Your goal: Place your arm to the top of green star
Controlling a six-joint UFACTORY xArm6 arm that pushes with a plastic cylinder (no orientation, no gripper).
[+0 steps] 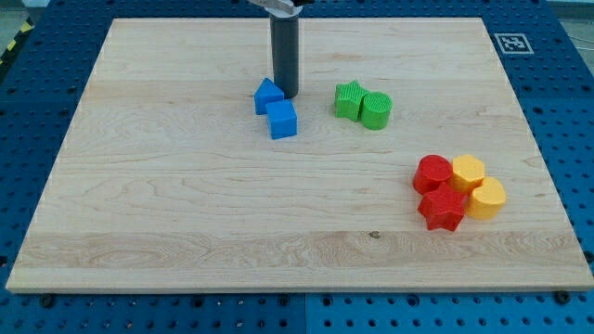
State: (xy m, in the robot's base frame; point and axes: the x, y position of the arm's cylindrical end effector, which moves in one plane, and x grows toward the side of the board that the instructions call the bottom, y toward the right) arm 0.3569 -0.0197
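One pale wooden board (186, 223) lies on a blue table with holes (566, 56). My tip (287, 96) holds nothing, touching the blue blocks (269, 95). The green star (349, 99) sits to the view's right.

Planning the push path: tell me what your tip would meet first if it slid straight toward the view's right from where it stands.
My tip would probably meet the green star first; bare board lies between them, though depth is uncertain.
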